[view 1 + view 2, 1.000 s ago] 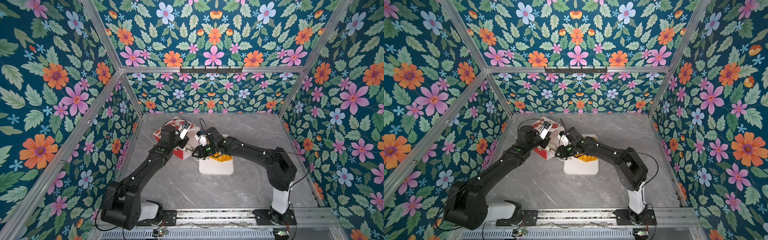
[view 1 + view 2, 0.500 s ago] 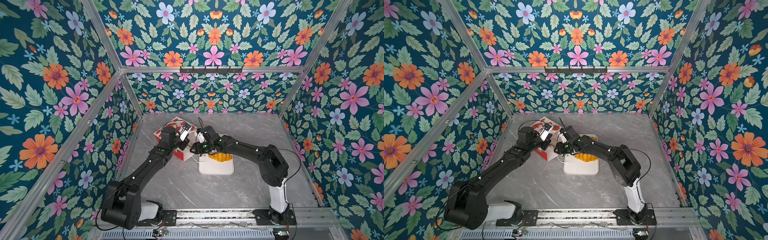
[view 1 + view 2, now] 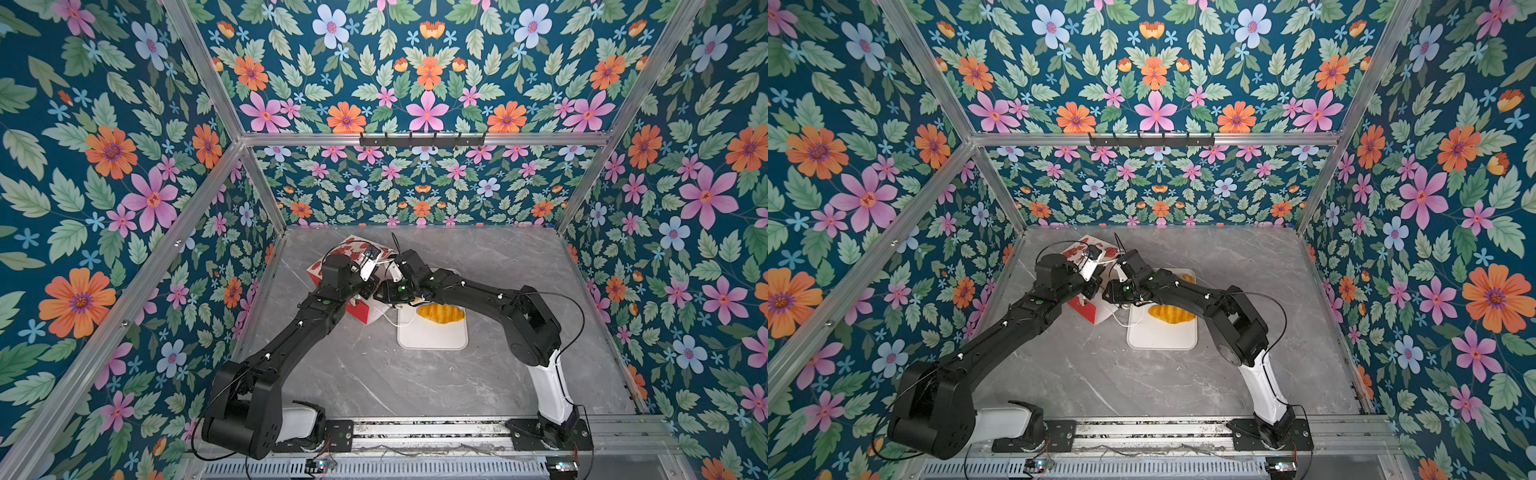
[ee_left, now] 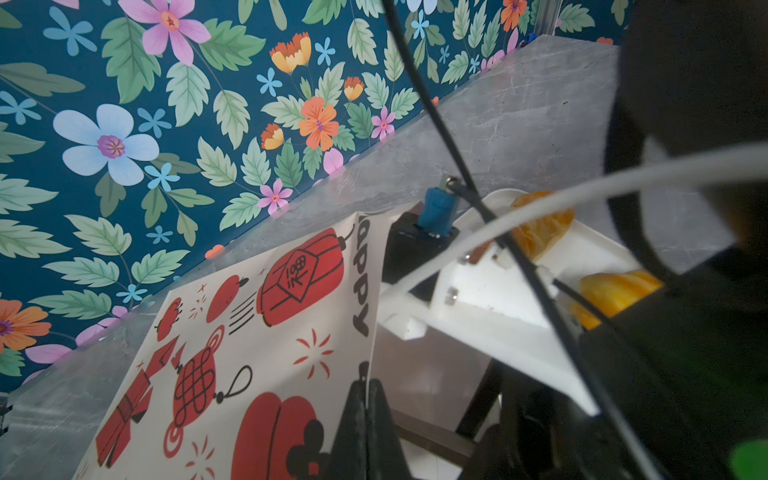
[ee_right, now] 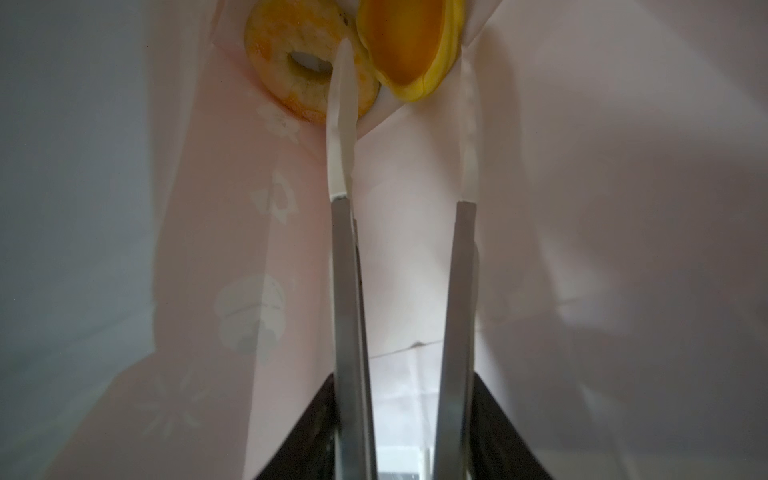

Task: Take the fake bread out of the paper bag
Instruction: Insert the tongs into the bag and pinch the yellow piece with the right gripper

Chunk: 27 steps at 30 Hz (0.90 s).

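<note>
1. Paper bag (image 3: 351, 246) (image 3: 1077, 249): lies on its side near the rear left corner of the desk (image 3: 415, 395), printed face up, with its mouth turned toward the white tray (image 3: 432, 338). In both top views the two arms cover part of it.
2. Left gripper (image 4: 367, 390): the jaws are clamped on the rim of the paper bag at its mouth. In the left wrist view the paper edge runs between the two dark fingers.
3. Right gripper (image 5: 403, 56): reaches into the paper bag through the mouth. The jaws stand parted and grip nothing. Plain white lining (image 5: 582, 208) surrounds them.
4. Ring doughnut (image 5: 270, 54): lies at the far end of the bag interior. One white fingertip (image 5: 341, 104) overlaps its edge in the right wrist view; contact cannot be confirmed.
5. Smooth orange pastry (image 5: 411, 45): sits just beside the ring doughnut, in line with the gap between the fingertips.
6. White tray: sits near the centre of the desk, just beside the bag mouth. A ridged roll (image 3: 440, 311) (image 3: 1172, 312) lies on it. A second tray pastry (image 4: 544, 232) lies toward the tray's rear edge, apart from the roll and largely hidden under the right arm in both top views.
7. White cord handle (image 4: 582, 189): crosses the left wrist view close to the lens, blurred.
</note>
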Tool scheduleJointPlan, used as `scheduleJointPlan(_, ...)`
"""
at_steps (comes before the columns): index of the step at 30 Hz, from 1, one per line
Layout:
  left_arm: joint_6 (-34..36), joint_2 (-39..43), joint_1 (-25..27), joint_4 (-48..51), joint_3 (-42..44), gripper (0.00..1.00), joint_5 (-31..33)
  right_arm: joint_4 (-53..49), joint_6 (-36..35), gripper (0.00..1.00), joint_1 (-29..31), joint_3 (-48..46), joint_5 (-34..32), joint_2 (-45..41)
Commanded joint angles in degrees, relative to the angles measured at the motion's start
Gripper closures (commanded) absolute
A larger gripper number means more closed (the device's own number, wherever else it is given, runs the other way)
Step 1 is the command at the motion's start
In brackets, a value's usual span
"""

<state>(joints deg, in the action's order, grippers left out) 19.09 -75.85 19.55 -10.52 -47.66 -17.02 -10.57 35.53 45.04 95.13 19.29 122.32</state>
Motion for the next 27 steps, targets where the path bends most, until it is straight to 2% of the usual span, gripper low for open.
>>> scheduleJointPlan(1,-1.2,0.1,0.1,-2.4,0.0,1.0,-1.9,2.6,1.0,0.55,0.0,1.4,-0.3,0.8)
scheduleJointPlan(9,-2.6,-1.0,0.3,-3.6,-0.3,1.0,-2.3,5.8,5.6,0.56,0.2,3.4,1.2,3.3)
scheduleJointPlan(18,-3.1,-0.7,0.5,-4.3,-0.2,1.0,-1.7,6.1,7.0,0.73,0.2,6.3,0.9,5.3)
scheduleJointPlan(27,-3.4,-1.1,0.4,-4.9,0.0,1.0,0.1,7.7,6.3,0.89,0.1,0.5,-0.9,2.3)
